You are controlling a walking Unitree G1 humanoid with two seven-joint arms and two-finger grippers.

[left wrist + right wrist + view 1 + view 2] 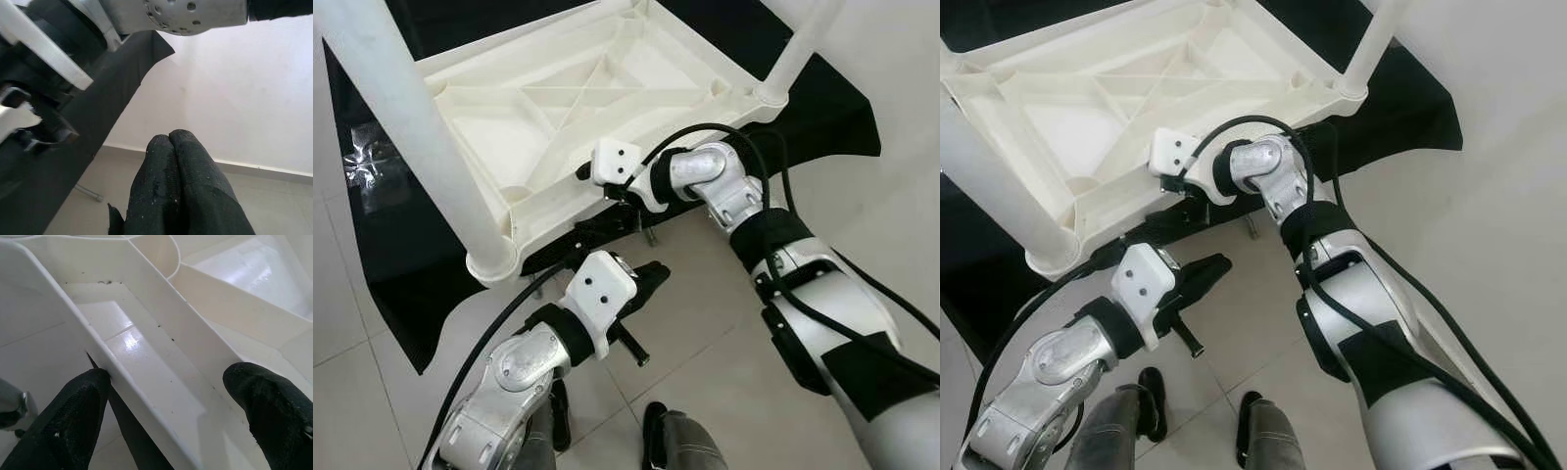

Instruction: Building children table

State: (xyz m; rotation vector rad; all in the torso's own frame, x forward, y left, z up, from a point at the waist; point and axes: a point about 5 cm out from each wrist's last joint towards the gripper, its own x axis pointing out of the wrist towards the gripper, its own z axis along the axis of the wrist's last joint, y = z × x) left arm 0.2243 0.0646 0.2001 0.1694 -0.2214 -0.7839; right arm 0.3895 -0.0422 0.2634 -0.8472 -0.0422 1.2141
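Note:
A white plastic children's table [578,98] lies upside down on a black cloth, ribbed underside up. One white leg [421,127] stands in its near left corner socket and another leg [793,54] in the right corner. My right gripper [171,379] is open at the near rim [146,362], one finger [83,401] touching the outside of the rim wall, the other finger [264,396] inside over the ribs. My left gripper [651,274] is shut on nothing, just below and in front of that rim, over the floor.
The black cloth [411,284] covers a low stand whose thin metal foot [651,235] shows under the edge. Crinkled clear plastic [367,166] lies at the left. My feet [656,421] stand on pale floor tiles, with a white wall to the right.

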